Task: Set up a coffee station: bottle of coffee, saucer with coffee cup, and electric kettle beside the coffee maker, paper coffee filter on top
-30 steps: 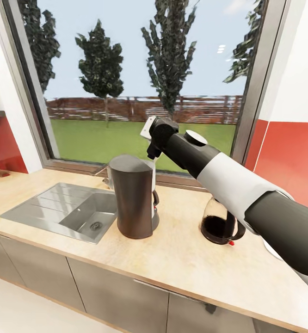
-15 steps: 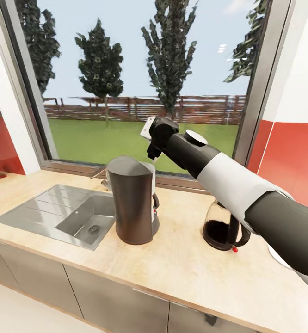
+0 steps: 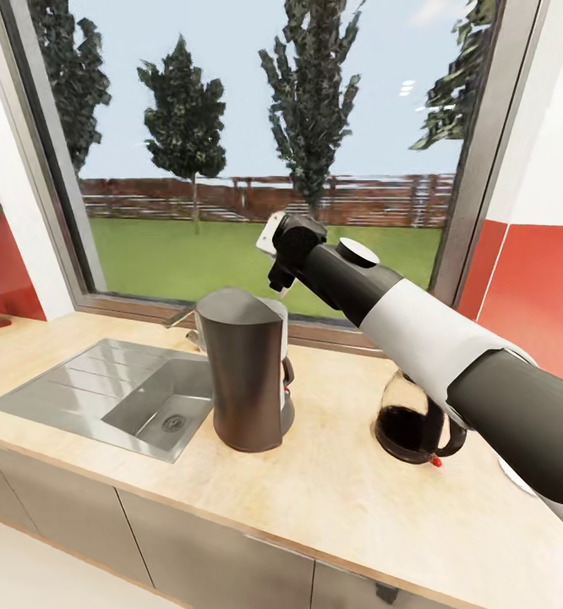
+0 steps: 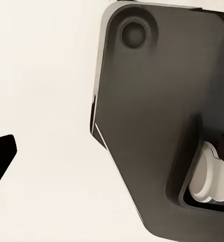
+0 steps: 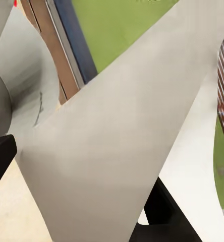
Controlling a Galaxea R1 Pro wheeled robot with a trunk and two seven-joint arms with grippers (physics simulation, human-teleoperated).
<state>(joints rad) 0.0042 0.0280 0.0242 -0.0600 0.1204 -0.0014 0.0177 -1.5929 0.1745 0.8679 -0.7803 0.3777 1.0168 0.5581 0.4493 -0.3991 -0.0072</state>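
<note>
The coffee maker (image 3: 248, 372), a tall dark grey cylinder, stands on the kitchen countertop (image 3: 332, 499) beside the sink. My right gripper (image 3: 279, 290) hangs just above its back right edge, shut on a paper coffee filter (image 5: 117, 126). The filter shows as a broad off-white cone in the right wrist view and as a thin white strip (image 3: 282, 326) under the gripper in the head view. Right of the coffee maker stands the electric kettle (image 3: 408, 423), partly behind my right arm. A white rim, perhaps the saucer (image 3: 508, 472), peeks out under that arm. The left wrist view looks at dark robot casing (image 4: 152, 116).
A steel sink (image 3: 104, 385) with a drainer is set into the counter left of the coffee maker. A large window (image 3: 256, 152) runs behind the counter, with a red wall panel (image 3: 535, 288) at the right. Dark cabinet fronts (image 3: 188, 550) sit below the counter edge.
The head view has shifted a little, so the coffee maker and kettle sit slightly further right. My right arm holds the same pose with the filter over the coffee maker.
</note>
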